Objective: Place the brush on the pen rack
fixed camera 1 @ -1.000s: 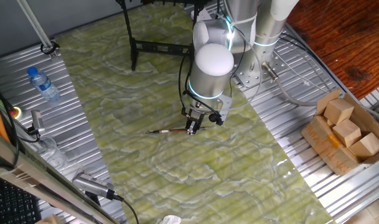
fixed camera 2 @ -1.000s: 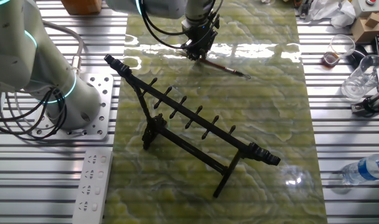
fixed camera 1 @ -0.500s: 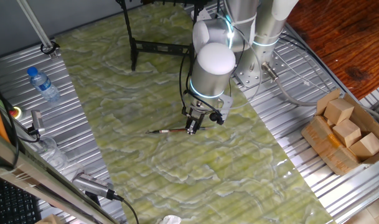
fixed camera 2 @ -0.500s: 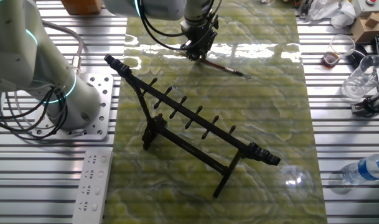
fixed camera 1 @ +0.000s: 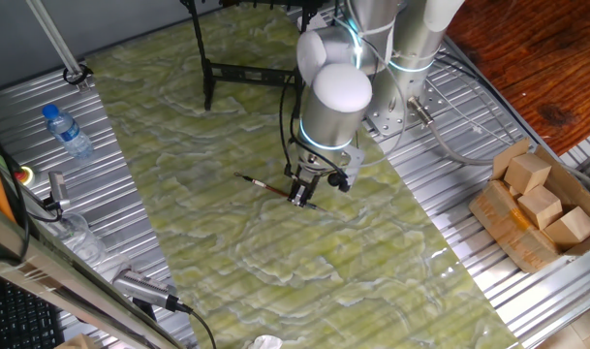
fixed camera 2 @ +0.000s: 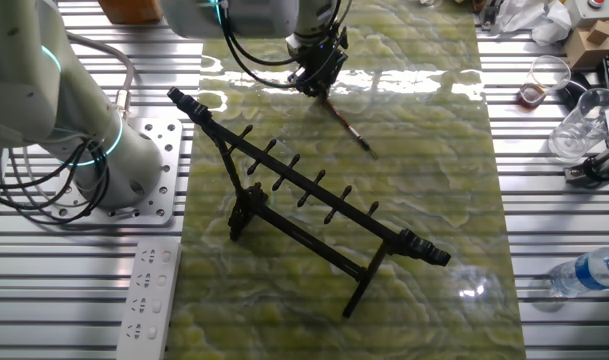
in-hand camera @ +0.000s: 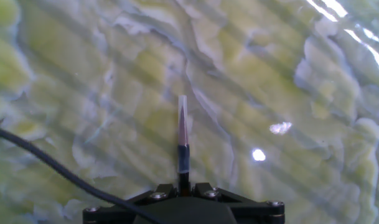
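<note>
The brush [fixed camera 1: 265, 186] is a thin reddish-brown stick with a dark tip, and my gripper [fixed camera 1: 302, 197] is shut on it near one end. Its long part points up-left over the green marbled mat. In the other fixed view the brush [fixed camera 2: 349, 125] slants down-right from the gripper [fixed camera 2: 317, 88]. In the hand view the brush [in-hand camera: 183, 140] sticks straight out from between the closed jaws of the gripper [in-hand camera: 183, 185]. The black pen rack [fixed camera 2: 314, 190] stands diagonally on the mat, apart from the brush. It also shows at the far end of the mat in one fixed view [fixed camera 1: 246, 73].
A white power strip [fixed camera 2: 149, 300] lies on the metal table beside the robot base. A water bottle [fixed camera 1: 67, 131] and glass cups [fixed camera 2: 574, 130] stand at one side. A cardboard box of wooden blocks [fixed camera 1: 537, 204] sits at the other side.
The gripper has turned with the brush in it. The brush has swung from lying across the mat to a slanted heading, and the hand has stayed in place.
</note>
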Available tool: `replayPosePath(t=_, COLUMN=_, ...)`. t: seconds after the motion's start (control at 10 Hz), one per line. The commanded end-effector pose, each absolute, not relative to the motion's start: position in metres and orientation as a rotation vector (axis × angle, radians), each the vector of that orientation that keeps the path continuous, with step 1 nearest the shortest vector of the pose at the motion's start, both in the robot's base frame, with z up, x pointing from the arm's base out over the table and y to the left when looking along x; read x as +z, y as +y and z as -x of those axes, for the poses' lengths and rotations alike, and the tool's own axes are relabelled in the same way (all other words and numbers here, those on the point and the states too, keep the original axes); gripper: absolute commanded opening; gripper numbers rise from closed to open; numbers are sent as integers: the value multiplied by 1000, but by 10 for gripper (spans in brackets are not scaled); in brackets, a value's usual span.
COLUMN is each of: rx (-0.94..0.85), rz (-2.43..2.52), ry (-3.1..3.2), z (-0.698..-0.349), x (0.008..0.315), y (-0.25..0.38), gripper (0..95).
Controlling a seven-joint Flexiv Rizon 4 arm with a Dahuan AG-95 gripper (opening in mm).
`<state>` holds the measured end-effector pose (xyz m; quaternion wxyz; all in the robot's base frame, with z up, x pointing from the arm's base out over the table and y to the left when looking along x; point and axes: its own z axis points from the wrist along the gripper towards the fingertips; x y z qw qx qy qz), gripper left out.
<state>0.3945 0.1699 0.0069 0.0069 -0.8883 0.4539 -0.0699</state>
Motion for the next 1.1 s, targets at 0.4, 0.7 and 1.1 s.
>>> replayPosePath(t=0.4, rx=-240, rz=2750, ry=1510, z=-386, x=14, y=165, gripper=0)
replayPosePath(t=0.7, rx=-242, rz=2725, ry=1556, z=-384, x=17, y=163, gripper=0)
replayPosePath(t=1.1, rx=-256, rz=2688, ry=1636, z=-379, x=25, y=162, gripper=0)
